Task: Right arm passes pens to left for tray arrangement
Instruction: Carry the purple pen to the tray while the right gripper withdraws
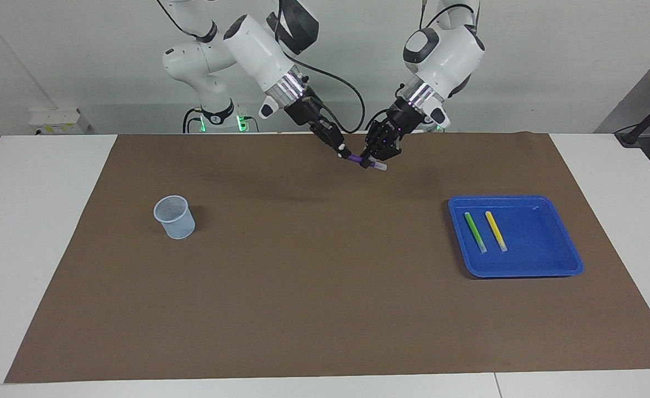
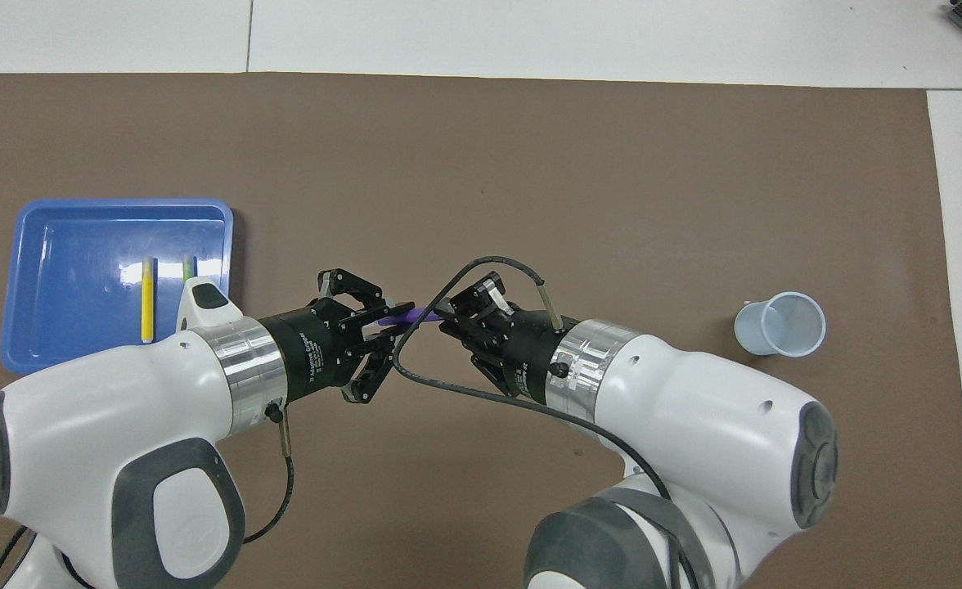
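A purple pen [image 1: 362,161] hangs in mid-air over the brown mat [image 1: 303,287] at the robots' edge of the bench — both claws clamped on it at once. The right claw [image 1: 345,153] pinches one end, the left claw [image 1: 370,162] the whitish end. Green pen [image 1: 475,231] and yellow pen [image 1: 495,230] lie side by side in the blue tray [image 1: 546,265], toward the left arm's end; a plastic cup [image 1: 175,216] stands toward the right arm's end.

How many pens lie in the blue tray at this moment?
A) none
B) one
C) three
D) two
D: only the green pen and the yellow pen lie side by side in the blue tray; the purple pen is up in the air between the two grippers.
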`<state>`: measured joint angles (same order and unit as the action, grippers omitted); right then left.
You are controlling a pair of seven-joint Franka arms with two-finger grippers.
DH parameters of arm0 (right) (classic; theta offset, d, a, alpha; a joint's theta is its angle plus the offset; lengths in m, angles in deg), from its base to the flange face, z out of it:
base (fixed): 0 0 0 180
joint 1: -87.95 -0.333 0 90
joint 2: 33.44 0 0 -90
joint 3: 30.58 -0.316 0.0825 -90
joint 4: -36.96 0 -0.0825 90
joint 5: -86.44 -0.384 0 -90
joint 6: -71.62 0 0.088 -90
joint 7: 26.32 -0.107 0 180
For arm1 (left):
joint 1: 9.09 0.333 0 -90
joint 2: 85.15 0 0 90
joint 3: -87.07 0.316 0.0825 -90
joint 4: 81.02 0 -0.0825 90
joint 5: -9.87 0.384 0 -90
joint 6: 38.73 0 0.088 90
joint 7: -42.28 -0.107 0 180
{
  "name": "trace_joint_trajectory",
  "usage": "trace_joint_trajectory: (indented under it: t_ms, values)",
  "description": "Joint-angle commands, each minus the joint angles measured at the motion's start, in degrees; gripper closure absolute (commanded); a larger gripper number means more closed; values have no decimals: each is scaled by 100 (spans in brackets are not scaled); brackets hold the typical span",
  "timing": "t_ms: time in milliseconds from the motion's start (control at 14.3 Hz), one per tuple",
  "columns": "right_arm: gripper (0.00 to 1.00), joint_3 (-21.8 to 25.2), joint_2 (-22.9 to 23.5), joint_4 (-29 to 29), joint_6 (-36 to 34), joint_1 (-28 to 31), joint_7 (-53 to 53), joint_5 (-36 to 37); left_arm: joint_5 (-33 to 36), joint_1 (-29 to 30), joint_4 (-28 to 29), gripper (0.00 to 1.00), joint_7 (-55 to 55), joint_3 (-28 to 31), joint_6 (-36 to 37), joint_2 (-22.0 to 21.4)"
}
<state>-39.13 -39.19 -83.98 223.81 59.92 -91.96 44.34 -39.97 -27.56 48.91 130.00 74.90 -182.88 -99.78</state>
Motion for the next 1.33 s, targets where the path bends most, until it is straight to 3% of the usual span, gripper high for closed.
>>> trace_joint_trajectory:
  t_ms: [0, 70, 209, 349, 558, 698, 1047, 1256]
  values:
    - [14, 2, -110, -70, 74, 52, 138, -167, -52, -7, 164, 100, 18, 4, 98, -216]
    - [0, 2, -110, -70, 22, 52, 173, -158, -52, -7, 164, 100, 9, 4, 98, -216]
    - [0, 28, -136, -62, -292, 52, 444, -62, -52, 10, 173, 100, -122, 13, 106, -216]
    - [0, 64, -163, 8, -1213, 270, 1434, 139, -34, 98, 173, 100, -507, 21, 290, -233]
    - [0, 64, -224, 167, -2699, 990, 2929, 825, 88, 685, 155, 100, -2059, 30, 1263, -339]
    - [0, 64, -259, 185, -3141, 1281, 3651, 975, 596, 1177, 85, 100, -3001, 30, 2124, -374]
    - [0, 64, -330, 202, -3941, 1519, 4548, 2143, 1975, 1951, -266, 100, -5320, 92, 3830, -374]
    - [0, 55, -312, 474, -4617, 2036, 5855, 2898, 2671, 2592, -416, 100, -6920, 92, 4657, -374]
